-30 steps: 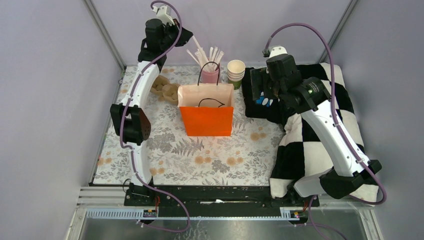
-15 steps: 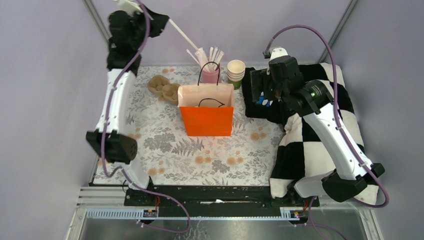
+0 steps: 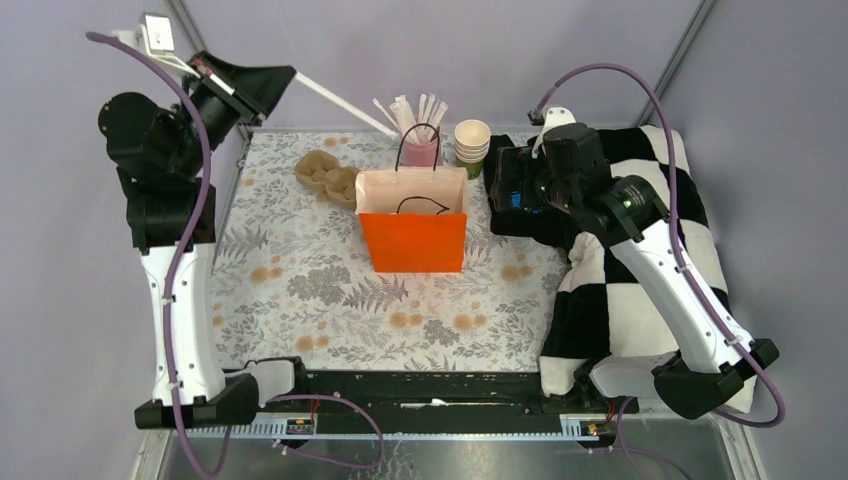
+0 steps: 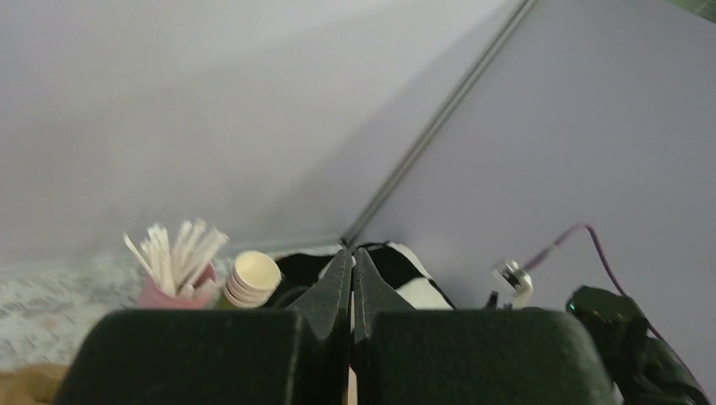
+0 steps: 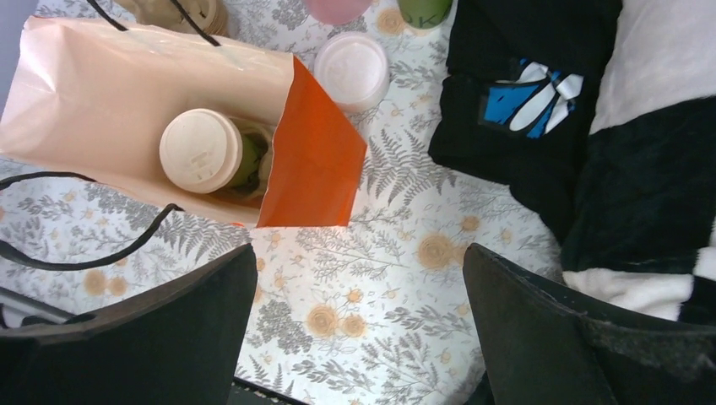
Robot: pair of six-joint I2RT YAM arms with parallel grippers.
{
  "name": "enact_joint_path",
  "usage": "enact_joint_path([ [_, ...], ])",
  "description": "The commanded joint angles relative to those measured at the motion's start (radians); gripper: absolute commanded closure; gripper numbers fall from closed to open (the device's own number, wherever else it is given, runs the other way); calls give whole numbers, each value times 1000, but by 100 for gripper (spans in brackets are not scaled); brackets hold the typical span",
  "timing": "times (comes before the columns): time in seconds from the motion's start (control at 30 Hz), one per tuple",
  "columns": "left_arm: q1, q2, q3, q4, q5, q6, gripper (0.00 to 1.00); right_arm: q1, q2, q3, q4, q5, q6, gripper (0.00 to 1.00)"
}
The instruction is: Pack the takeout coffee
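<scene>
Bag (image 5: pixel 312 169) holds one lidded cup (image 5: pixel 203 150) (one loose lid (image 5: pixel 350 67) lies outside).

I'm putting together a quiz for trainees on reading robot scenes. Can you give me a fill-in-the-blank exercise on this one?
1. The takeout coffee, lid on, stands inside the ___ paper bag.
2. The left gripper, shut, holds one thin ___ stick.
3. The right gripper holds nothing; its jaws stand ___.
4. The stack of cups stands beside the ___ cup of sticks.

Missing words: orange; white; open; pink.
</scene>
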Motion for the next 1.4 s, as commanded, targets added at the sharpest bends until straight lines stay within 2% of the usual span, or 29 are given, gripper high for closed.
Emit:
enact_joint_path([
  [0.0,0,-40,-102,-3,87,-39,100,-4,-46,-14,49,-63,87,2],
  [0.1,-46,-24,-110,-29,86,2,100,-5,-70,-19,42,-57,108,1],
  [0.23,-169,26,-120,-137,33,93,100,-5,-96,-17,25,-17,113,1],
  [0.5,-412,48,-293,20,-110,145,100,-5,-134,-40,16,20,129,1],
  [0.6,-471,71,-369,101,-150,108,100,-4,-140,-45,11,16,134,1],
  [0.67,-491,62,-436,116,-238,115,100,-5,-145,-46,12,19,132,1],
  [0.7,-492,50,-457,112,-263,122,92,-5,-147,-44,10,23,130,1],
  [0.8,-490,24,-458,18,-361,156,49,-5,-153,-32,-2,35,112,1],
  [0.83,-488,16,-444,-20,-393,179,38,-5,-155,-28,-5,41,104,0],
  [0.9,-479,-2,-406,-104,-456,218,27,-5,-158,-19,-10,56,84,0],
  [0.97,-463,-22,-370,-177,-500,229,19,-4,-158,-4,-14,66,60,0],
  [1.03,-445,-39,-321,-228,-525,226,14,-4,-159,19,-16,75,43,0],
  [1.07,-444,-47,-290,-252,-549,222,5,-4,-159,37,-18,76,34,0],
  [1.1,-442,-54,-258,-268,-566,216,2,-5,-160,52,-17,76,25,0],
  [1.27,-443,-68,-84,-280,-601,199,1,-5,-181,137,1,76,8,0],
  [1.37,-443,-62,32,-286,-662,243,1,-4,-194,199,-8,64,-11,0],
])
